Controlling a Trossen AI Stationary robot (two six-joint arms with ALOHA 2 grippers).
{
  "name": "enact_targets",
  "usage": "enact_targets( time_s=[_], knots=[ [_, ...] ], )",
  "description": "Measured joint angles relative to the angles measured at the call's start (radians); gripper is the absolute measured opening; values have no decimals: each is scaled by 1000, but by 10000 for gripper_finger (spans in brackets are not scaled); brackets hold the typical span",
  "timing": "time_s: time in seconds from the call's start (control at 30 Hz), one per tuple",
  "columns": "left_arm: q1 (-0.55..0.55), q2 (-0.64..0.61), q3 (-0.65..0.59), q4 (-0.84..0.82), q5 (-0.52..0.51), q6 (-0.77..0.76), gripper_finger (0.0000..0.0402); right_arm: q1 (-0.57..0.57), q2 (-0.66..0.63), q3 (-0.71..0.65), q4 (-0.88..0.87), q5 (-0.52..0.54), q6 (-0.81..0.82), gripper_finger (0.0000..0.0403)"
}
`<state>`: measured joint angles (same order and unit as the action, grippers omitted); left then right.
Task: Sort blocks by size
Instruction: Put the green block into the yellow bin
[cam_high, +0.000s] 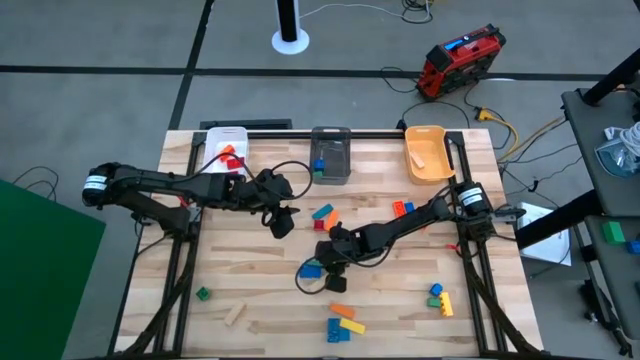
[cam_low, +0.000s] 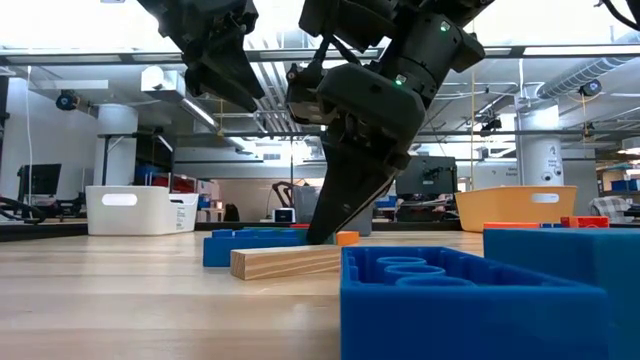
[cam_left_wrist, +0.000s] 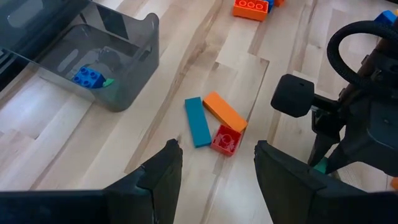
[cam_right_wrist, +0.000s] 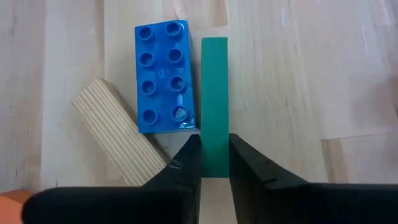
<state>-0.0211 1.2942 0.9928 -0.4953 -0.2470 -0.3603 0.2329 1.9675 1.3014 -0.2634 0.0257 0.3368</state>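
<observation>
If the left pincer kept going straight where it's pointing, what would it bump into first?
Probably the little cluster ahead of the open left pincer: the red brick, with the teal bar and orange bar beside it. Depth is hard to judge, so the bare table might come first.

The place is a robotics lab or industrial research hall. Beyond the wooden table (cam_low: 120, 290), the low view shows a wide open room with exposed ceiling pipes and ducts (cam_low: 560, 75), strip lighting, white pillars (cam_low: 545, 150) and desks with computer monitors (cam_low: 35, 180). From above, the table stands on a grey concrete floor (cam_high: 100, 40) crossed by dark lines, with loose cables (cam_high: 500, 125), a red power unit (cam_high: 462, 58) and a white post base (cam_high: 290, 40) around it.
</observation>
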Motion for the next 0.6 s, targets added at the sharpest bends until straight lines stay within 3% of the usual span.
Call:
enact_targets(
  time_s=[0.3, 0.6],
  knots=[
    [0, 0, 4, -1, 0, 0, 178, -29, -17, 46, -142, 0, 23, 52],
    [0, -2, 179, -136, -84, 64, 178, -150, -228, 53, -273, 23, 91, 44]
  ],
)
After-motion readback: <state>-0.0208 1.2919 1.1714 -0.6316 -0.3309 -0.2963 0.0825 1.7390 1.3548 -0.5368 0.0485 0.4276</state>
